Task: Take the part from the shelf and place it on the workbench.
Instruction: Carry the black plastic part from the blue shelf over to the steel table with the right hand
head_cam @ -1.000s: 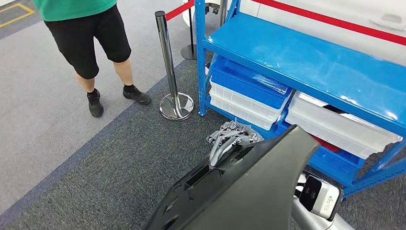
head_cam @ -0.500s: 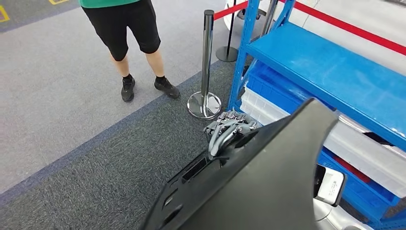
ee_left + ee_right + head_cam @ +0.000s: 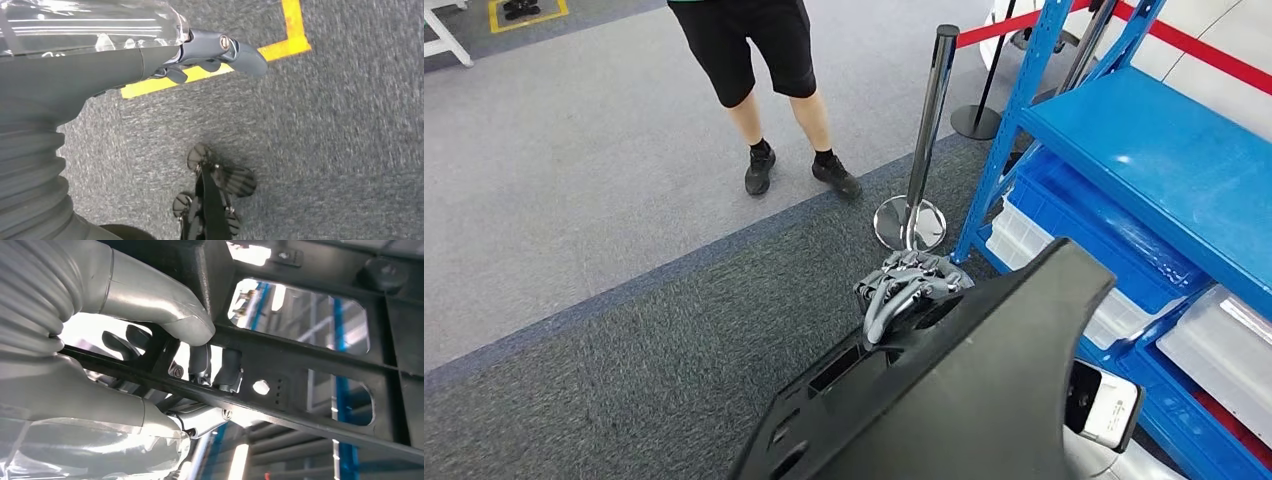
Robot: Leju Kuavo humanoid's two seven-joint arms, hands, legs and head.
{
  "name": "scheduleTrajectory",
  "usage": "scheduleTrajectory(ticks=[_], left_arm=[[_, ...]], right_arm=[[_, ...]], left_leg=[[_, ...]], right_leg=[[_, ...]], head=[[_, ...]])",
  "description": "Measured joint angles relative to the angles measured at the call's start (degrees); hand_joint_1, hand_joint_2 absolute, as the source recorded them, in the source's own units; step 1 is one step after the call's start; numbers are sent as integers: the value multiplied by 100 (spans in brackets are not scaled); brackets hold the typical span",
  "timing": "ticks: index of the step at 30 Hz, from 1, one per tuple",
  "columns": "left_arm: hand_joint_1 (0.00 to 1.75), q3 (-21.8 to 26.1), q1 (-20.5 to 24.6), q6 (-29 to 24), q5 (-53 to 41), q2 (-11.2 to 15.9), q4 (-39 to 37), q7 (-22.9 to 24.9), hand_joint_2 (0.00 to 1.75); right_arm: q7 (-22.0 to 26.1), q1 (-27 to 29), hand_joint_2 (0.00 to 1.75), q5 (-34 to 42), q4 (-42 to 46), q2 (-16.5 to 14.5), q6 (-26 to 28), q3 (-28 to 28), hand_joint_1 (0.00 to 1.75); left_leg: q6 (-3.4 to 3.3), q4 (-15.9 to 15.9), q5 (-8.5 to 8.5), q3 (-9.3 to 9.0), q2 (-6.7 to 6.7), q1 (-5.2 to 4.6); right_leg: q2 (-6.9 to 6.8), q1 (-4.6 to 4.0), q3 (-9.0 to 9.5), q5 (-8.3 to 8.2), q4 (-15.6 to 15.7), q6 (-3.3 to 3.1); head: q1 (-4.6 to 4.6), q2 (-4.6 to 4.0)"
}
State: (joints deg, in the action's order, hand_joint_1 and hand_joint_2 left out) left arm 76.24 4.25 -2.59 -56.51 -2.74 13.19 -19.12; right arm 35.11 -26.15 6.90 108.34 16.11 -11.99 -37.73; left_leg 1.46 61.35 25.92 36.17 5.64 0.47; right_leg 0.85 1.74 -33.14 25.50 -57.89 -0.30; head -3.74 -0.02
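A large black plastic part [image 3: 964, 400] fills the lower right of the head view, tilted up off the floor. My right hand [image 3: 909, 290] grips its upper edge, with the fingers hooked over the rim. In the right wrist view the thumb and fingers [image 3: 200, 360] clamp a rib of the part's ribbed underside [image 3: 310, 370]. My left hand [image 3: 210, 55] hangs over grey carpet and holds nothing. The blue shelf [image 3: 1164, 160] stands to the right, its top board bare.
Blue and white bins [image 3: 1114, 240] sit on the shelf's lower level. A chrome stanchion [image 3: 924, 130] with a red rope stands by the shelf corner. A person [image 3: 754, 50] in black shorts stands beyond it. Yellow floor tape [image 3: 210, 70] runs under my left hand.
The camera has turned left: the shelf, stanchion and person have slid rightwards in the picture. The part stays in my right hand, held the same way.
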Motion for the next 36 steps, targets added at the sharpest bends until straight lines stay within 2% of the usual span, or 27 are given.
scheduleTrajectory(ticks=[1, 2, 3, 4, 5, 7, 9, 10, 12, 13, 15, 16, 17, 18, 19, 20, 22, 24, 26, 27, 28, 29, 30, 32, 34, 35, 36], left_arm=[[0, 7, 11, -13, 3, 5, -2, -16, 175], [0, 17, 27, -26, 1, 12, -1, -40, 175], [0, 26, 37, -38, -12, 15, -1, -76, 175], [0, 33, 33, -46, -34, 17, -1, -126, 175], [0, 37, 22, -48, -66, 17, -1, -181, 175], [0, 37, 7, -49, -122, 19, -1, -292, 175], [0, 36, 27, -52, -155, 20, -1, -368, 175], [0, 36, 35, -55, -162, 19, -1, -393, 175], [0, 35, 19, -55, -166, 18, -2, -449, 175], [0, 35, -1, -45, -167, 12, -2, -486, 175], [0, 33, -15, -4, -174, -7, -2, -567, 175], [0, 31, -8, 25, -180, -16, -3, -599, 175], [0, 27, 5, 65, -185, -20, -3, -622, 175], [0, 24, 15, 106, -189, -20, -3, -639, 175], [0, 21, 15, 152, -192, -21, -3, -647, 175], [0, 19, 10, 196, -196, -21, -3, -649, 175], [0, 11, 4, 253, -204, -21, -3, -639, 175], [0, -9, 12, 291, -212, -31, -8, -631, 175], [0, -31, 14, 335, -220, -38, -14, -622, 175], [0, -37, 7, 364, -226, -31, -14, -607, 175], [0, -42, -3, 392, -234, -21, -15, -585, 175], [0, -49, -8, 421, -244, -13, -19, -556, 175], [0, -56, 2, 443, -257, -4, -22, -518, 175], [0, -69, 53, 469, -275, 2, -29, -441, 175], [0, -72, 94, 452, -277, 2, -29, -360, 175], [0, -72, 95, 422, -270, 0, -29, -325, 175], [0, -72, 91, 390, -258, -1, -29, -298, 175]], right_arm=[[-9, 43, 175, -32, 27, -9, 15, 3, 175], [-25, 94, 175, -84, 48, -14, 30, 7, 175], [-50, 151, 175, -165, 57, -23, 48, 9, 175], [-82, 206, 175, -269, 59, -46, 80, 9, 175], [-112, 255, 175, -379, 56, -86, 117, 6, 175], [-147, 338, 175, -589, 31, -207, 207, -4, 175], [-133, 400, 175, -725, -14, -322, 263, -18, 175], [-115, 425, 175, -770, -40, -368, 281, -29, 175], [-75, 462, 175, -838, -101, -451, 305, -61, 175], [-54, 479, 175, -873, -132, -495, 311, -75, 175], [-21, 539, 175, -962, -178, -558, 313, -88, 175], [-11, 593, 175, -1016, -194, -573, 313, -90, 175], [-8, 658, 175, -1076, -206, -580, 315, -90, 175], [-7, 725, 175, -1135, -218, -584, 319, -89, 175], [-5, 784, 175, -1190, -228, -586, 323, -87, 175], [-4, 828, 175, -1230, -230, -586, 328, -85, 175], [-3, 876, 175, -1264, -203, -586, 333, -69, 175], [-3, 900, 175, -1265, -162, -586, 332, -40, 175], [-11, 932, 175, -1242, -112, -585, 310, 8, 175], [-25, 950, 175, -1221, -74, -585, 278, 46, 175], [-44, 964, 175, -1202, -34, -586, 235, 93, 175], [-66, 975, 175, -1185, 6, -587, 187, 139, 175], [-87, 979, 175, -1172, 43, -589, 141, 183, 175], [-124, 971, 175, -1143, 88, -592, 61, 252, 175], [-170, 904, 175, -1054, 94, -593, -51, 301, 175], [-187, 832, 175, -980, 79, -593, -116, 323, 175], [-196, 750, 175, -898, 57, -593, -170, 350, 175]], left_leg=[[25, 340, 170, 163, -233, 3], [49, 738, 346, 369, -387, 13], [66, 1082, 464, 553, -468, 25], [77, 1261, 486, 655, -509, 33], [84, 1214, 397, 638, -534, 38], [71, 540, 7, 289, -661, 34], [-21, -132, -223, -57, -883, -22], [-81, -277, -242, -123, -945, -48], [-186, -308, -225, -112, -846, -68], [-218, -325, -232, -121, -779, -60], [-288, -367, -257, -152, -642, -34], [-317, -377, -267, -160, -571, -26], [-341, -375, -268, -157, -491, -28], [-358, -371, -269, -155, -402, -34], [-363, -364, -266, -156, -306, -41], [-363, -353, -263, -157, -211, -46], [-349, -322, -254, -161, -31, -50], [-309, -286, -239, -141, 118, -54], [-240, -279, -234, -104, 240, -32], [-201, -290, -240, -84, 305, -19], [-169, -287, -237, -77, 309, -12], [-141, -229, -196, -51, 212, -20], [-115, -71, -99, 19, 45, -32], [-66, 597, 251, 330, -350, -23], [-14, 1276, 500, 671, -496, 21], [6, 1341, 466, 702, -521, 41], [19, 1178, 334, 613, -549, 57]], right_leg=[[-86, -14, 21, 9, 11, -21], [-176, -25, 31, 23, 10, -36], [-270, -37, 39, 38, 8, -41], [-357, -43, 49, 54, 6, -41], [-439, -45, 63, 71, 3, -37], [-593, -49, 116, 113, 2, -12], [-728, -81, 168, 161, -6, 41], [-789, -98, 184, 180, -9, 71], [-906, -114, 213, 206, -4, 130], [-860, -104, 225, 235, -25, 164], [-555, -74, 119, 428, -304, 207], [-345, -61, -37, 598, -624, 213], [-214, -58, -247, 777, -1018, 209], [-145, -60, -453, 903, -1385, 205], [-111, -61, -597, 923, -1605, 198], [-94, -62, -642, 826, -1610, 185], [15, -65, -431, 386, -1013, 137], [274, -62, -152, 89, -330, 92], [376, -78, -64, 59, -98, 79], [309, -83, -53, 49, -73, 74], [237, -78, -31, 39, -43, 53], [163, -65, -2, 28, -8, 22], [77, -52, 28, 20, 28, -8], [-106, -56, 64, 30, 54, -53], [-298, -65, 75, 52, 52, -56], [-386, -63, 84, 64, 51, -47], [-463, -60, 100, 76, 50, -33]], head=[[-1, 0], [-2, 0], [-2, 0], [-2, 0], [-2, 0], [-2, 0], [-2, 0], [-1, 0], [0, 0], [1, 0], [1, 0], [1, 0], [0, 0], [0, 0], [0, 0], [0, 0], [0, 0], [0, 0], [-1, 0], [-1, 0], [-1, 0], [-1, 0], [-2, 0], [-3, 0], [-2, 0], [-2, 0], [-2, 0]])
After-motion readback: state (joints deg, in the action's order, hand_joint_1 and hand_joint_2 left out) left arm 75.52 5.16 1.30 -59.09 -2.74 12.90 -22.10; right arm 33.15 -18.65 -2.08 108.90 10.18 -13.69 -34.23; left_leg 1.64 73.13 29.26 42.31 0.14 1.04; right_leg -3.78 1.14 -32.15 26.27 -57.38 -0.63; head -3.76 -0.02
